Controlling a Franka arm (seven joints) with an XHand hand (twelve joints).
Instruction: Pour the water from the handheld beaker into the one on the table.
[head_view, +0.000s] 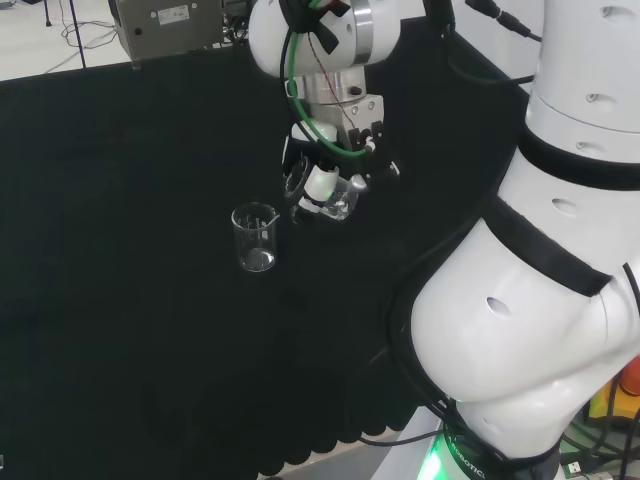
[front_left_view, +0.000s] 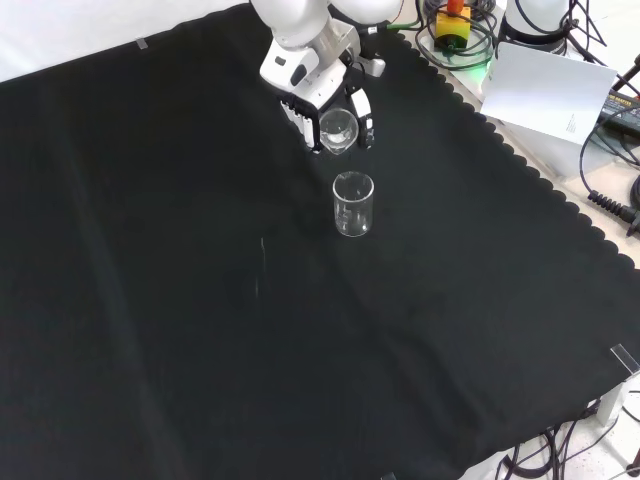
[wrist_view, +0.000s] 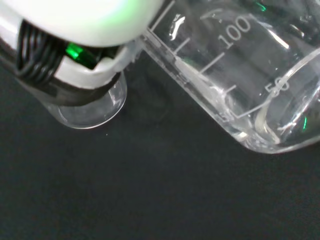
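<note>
A clear glass beaker (head_view: 256, 238) stands upright on the black cloth; the front view has it (front_left_view: 353, 204) near the middle. Just right of it in the head view, and above cloth level, the hand (head_view: 322, 178) has its fingers curled round a second clear beaker (head_view: 338, 197). The front view shows this held beaker (front_left_view: 337, 130) beyond the standing one, mouth toward the camera, with the hand (front_left_view: 312, 95) behind it. In the wrist view the held beaker (wrist_view: 240, 75) lies tilted, with printed scale marks and a little water near its base; the standing beaker's base (wrist_view: 92, 111) shows beyond a finger (wrist_view: 75, 50).
The arm's large white links (head_view: 540, 280) rise at the head view's right. The scalloped cloth edge (front_left_view: 520, 160) runs along the front view's right, with cables and a white sheet (front_left_view: 545, 90) past it. A grey device (head_view: 165, 25) sits beyond the cloth's far edge.
</note>
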